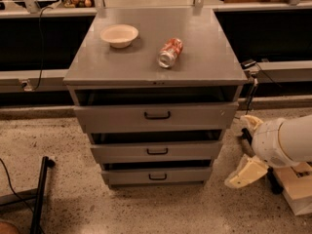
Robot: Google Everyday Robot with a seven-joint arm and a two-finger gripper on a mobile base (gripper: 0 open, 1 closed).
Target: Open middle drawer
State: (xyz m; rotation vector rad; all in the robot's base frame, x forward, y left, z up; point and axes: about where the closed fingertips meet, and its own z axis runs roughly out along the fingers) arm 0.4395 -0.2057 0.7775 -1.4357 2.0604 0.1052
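The middle drawer [124, 152] sits between the cabinet's [156, 67] top and bottom drawers, its small black handle [157, 151] at the front's centre. The gripper [238, 151] hangs off the cabinet's right side at about that drawer's height, its two cream fingers [245, 173] spread apart and holding nothing, well clear of the handle.

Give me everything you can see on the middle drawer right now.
The middle drawer is grey and metal-looking, with a small black bar handle at its front's centre. Its front sits level between the top drawer and the bottom drawer, with a dark gap above it, and looks not pulled out. Nothing touches it: the end effector hangs low to the right of the cabinet, apart from the handle.
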